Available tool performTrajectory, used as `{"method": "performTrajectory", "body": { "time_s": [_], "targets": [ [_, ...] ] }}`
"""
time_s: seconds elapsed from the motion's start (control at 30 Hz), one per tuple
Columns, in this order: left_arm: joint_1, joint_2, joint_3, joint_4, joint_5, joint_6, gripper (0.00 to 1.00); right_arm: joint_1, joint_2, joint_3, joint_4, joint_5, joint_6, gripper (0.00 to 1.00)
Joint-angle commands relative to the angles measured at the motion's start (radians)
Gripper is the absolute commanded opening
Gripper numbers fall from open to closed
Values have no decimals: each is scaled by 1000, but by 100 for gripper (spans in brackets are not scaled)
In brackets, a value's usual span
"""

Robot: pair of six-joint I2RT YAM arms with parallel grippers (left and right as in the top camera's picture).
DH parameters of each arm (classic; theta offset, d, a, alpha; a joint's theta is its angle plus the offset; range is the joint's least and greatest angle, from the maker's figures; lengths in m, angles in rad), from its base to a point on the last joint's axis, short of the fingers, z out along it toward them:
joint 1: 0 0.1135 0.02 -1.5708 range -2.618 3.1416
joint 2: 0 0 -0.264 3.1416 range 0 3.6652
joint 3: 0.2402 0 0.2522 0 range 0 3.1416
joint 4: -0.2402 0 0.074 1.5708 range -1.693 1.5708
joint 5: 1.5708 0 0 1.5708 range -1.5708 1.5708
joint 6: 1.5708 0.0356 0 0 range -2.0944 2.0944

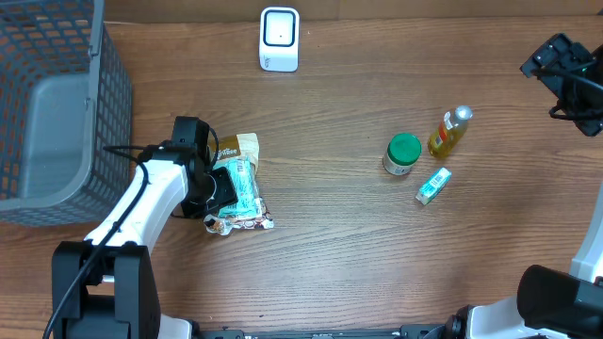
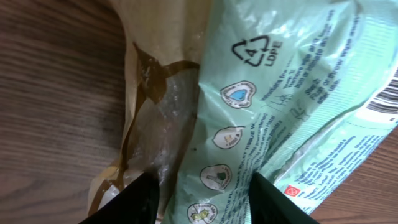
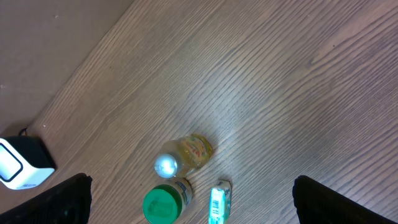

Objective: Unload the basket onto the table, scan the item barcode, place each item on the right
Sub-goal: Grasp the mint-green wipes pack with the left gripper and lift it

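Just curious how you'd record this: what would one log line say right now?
left gripper: straddling tissue pack, grip unclear | right gripper: open, empty | scanner: no item at it

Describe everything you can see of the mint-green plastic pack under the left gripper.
The mint-green pack is a soft, crinkled plastic pouch printed with an LDPE recycling mark, small round icons, fine text and a barcode at one edge. It lies on the wooden table, partly over a brown-and-clear snack bag. The left gripper straddles one end, a finger on each side; whether it pinches yet is unclear.
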Motion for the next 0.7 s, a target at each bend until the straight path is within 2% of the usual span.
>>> {"method": "performTrajectory", "body": {
  "time_s": [0.0, 0.07, 0.1, 0.17, 0.23, 0.37, 0.43, 0.57, 0.67],
  "targets": [
    [-1, 26, -60, 17, -21, -6, 43, -2, 0, -1, 2, -5, -4, 100],
    [-1, 26, -61, 16, -20, -6, 40, -2, 0, -1, 2, -5, -4, 100],
    [-1, 26, -61, 16, -20, -5, 35, -2, 0, -1, 2, -5, -4, 100],
    [0, 23, -59, 14, -4, 11, 17, -2, 0, -1, 2, -5, -4, 100],
    [2, 14, -45, 12, 19, 32, 10, -2, 0, -1, 2, -5, -3, 100],
    [3, -31, 23, -10, 25, 61, 9, -2, 0, -1, 2, -5, -4, 100],
    [3, -59, 65, -29, 29, 139, 5, -2, 0, -1, 2, -5, -4, 100],
    [-9, -88, 119, -81, 40, 341, 4, -2, 0, -1, 2, -5, -4, 100],
    [-27, -87, 120, -80, 42, 361, 4, -2, 0, -1, 2, -5, -4, 100]
  ]
}}
